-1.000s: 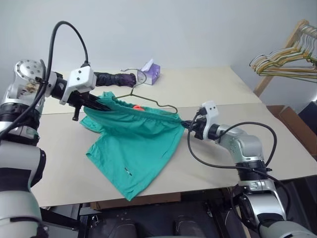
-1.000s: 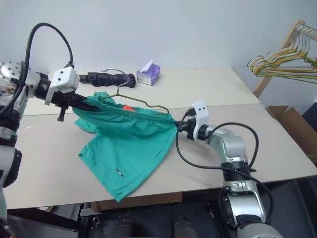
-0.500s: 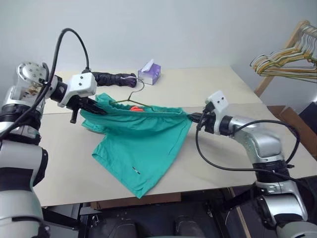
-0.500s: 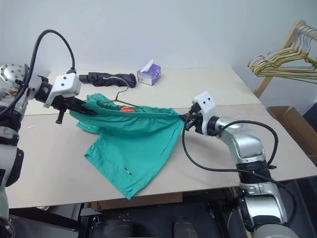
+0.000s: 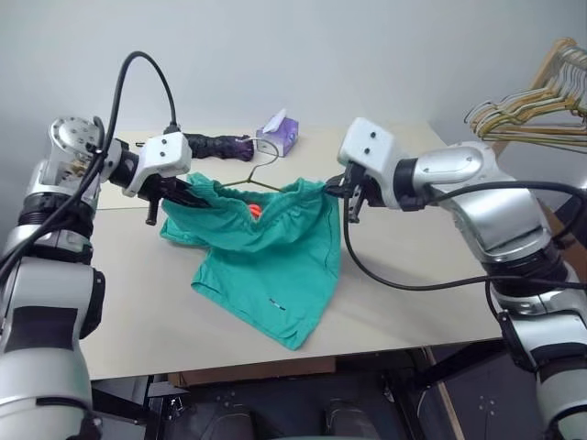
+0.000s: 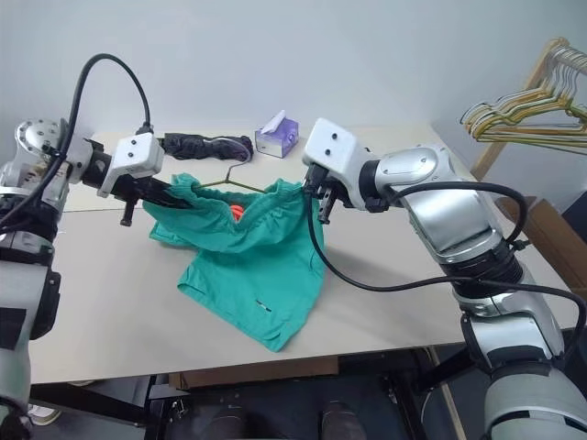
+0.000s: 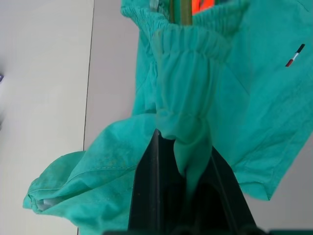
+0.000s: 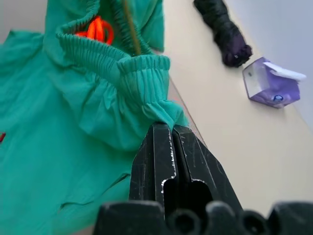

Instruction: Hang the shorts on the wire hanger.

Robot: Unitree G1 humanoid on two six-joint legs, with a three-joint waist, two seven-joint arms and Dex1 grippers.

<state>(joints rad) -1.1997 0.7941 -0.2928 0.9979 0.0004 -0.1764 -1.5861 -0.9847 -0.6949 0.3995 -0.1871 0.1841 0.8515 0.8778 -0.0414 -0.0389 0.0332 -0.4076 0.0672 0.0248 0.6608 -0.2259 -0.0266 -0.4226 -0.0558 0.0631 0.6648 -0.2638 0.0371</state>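
Shorts [image 5: 266, 257] held up by the waistband.
Left gripper [image 5: 188, 198] and right gripper [image 5: 336, 188] each pinch it closed; wire hanger [image 5: 260, 174] pokes out behind the shorts, above the table [image 5: 413, 266].

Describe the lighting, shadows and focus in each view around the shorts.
Left eye view: even, soft light, the shorts casting only a faint shadow on the table. Left wrist view: waistband sharp, the black fingers near the lens dark and soft. Right wrist view: waistband crisp, the purple tissue box beyond slightly soft.

Teal shorts [image 5: 266, 247] hang over the table, wire hanger [image 5: 240, 181] inside waistband.
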